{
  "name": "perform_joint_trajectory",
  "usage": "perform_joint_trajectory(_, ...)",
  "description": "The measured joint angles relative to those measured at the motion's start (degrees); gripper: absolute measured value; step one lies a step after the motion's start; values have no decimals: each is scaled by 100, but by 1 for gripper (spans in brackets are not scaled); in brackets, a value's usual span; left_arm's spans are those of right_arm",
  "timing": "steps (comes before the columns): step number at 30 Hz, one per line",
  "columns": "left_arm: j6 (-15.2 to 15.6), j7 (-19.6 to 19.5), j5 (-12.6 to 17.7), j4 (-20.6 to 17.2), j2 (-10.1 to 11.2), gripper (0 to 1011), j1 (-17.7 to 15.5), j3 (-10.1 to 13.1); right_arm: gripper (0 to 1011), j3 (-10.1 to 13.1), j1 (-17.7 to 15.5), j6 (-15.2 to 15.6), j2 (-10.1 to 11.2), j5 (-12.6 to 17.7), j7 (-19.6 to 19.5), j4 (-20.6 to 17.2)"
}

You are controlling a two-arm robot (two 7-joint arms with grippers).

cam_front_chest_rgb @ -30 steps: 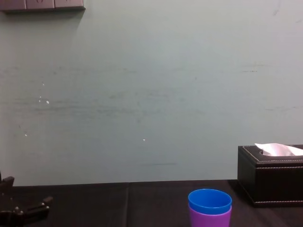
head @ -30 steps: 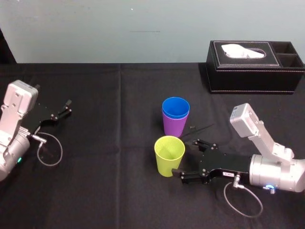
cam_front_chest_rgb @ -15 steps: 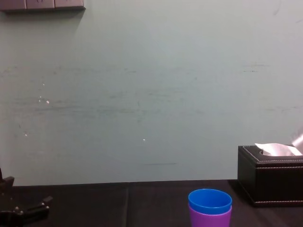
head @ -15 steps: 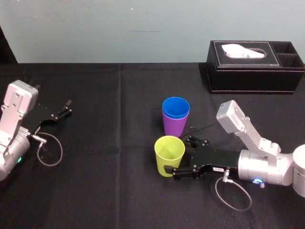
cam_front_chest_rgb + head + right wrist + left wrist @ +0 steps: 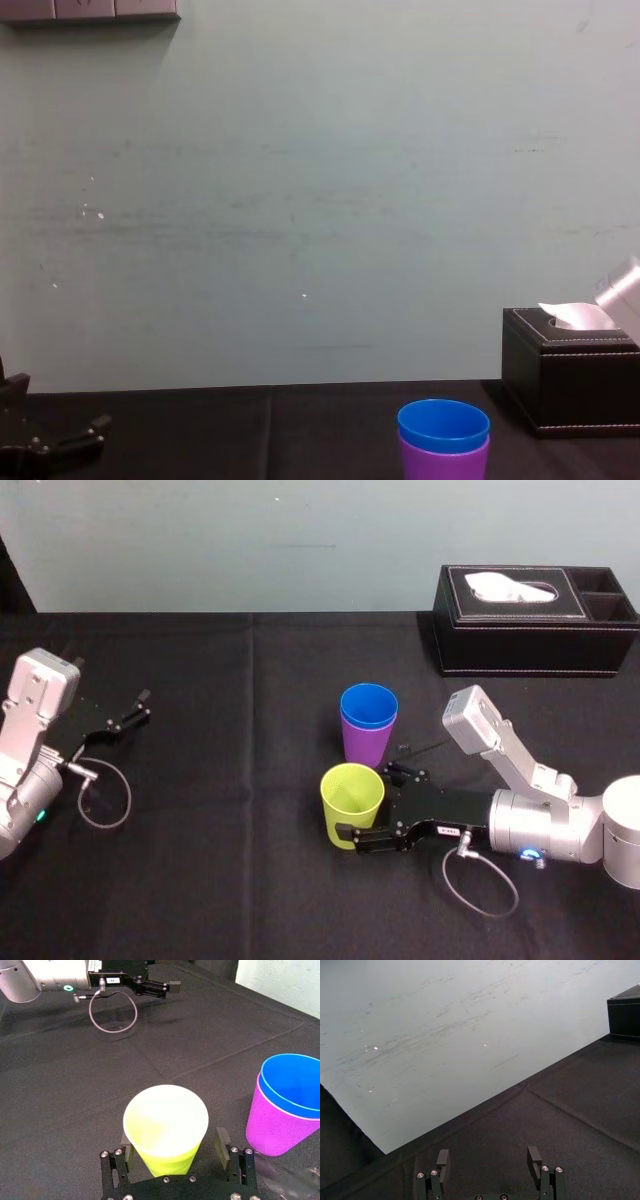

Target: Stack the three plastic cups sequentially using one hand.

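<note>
The black table (image 5: 220, 860) carries a black tissue box (image 5: 535, 620) at its far right. The right gripper (image 5: 368, 802) lies low, jaws spread either side of the upright yellow-green cup (image 5: 352, 798). Just behind stands the purple cup (image 5: 365, 745) with the blue cup (image 5: 369, 705) nested inside; the left gripper (image 5: 125, 720) rests unclenched far left.

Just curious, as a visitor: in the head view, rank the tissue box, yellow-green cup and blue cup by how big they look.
1. tissue box
2. yellow-green cup
3. blue cup, mostly sunk in the purple cup; alone they might match.
</note>
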Motion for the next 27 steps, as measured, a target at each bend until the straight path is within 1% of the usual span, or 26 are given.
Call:
perform_joint_trajectory(10,0,0,0,0,0,1011,0,0,1000,6,-5,-6,7,4,0,-8)
perform_joint_trajectory(13,0,0,0,0,0,1011,0,0,978,7,-7,-8,8,4,1,-10)
perform_joint_trajectory(15,0,0,0,0,0,1011,0,0,927,9,-8,-10,9,4,1,-11)
perform_joint_trajectory(17,0,0,0,0,0,1011,0,0,899,9,-9,-11,10,4,0,-12)
perform_joint_trajectory(19,0,0,0,0,0,1011,0,0,814,12,-10,-12,11,4,1,-14)
perform_joint_trajectory(21,0,0,0,0,0,1012,0,0,767,12,-11,-13,12,4,0,-14)
perform_joint_trajectory(24,0,0,0,0,0,1011,0,0,735,12,-12,-13,13,4,1,-14)
perform_joint_trajectory(27,0,0,0,0,0,1011,0,0,726,12,-11,-13,15,4,1,-14)
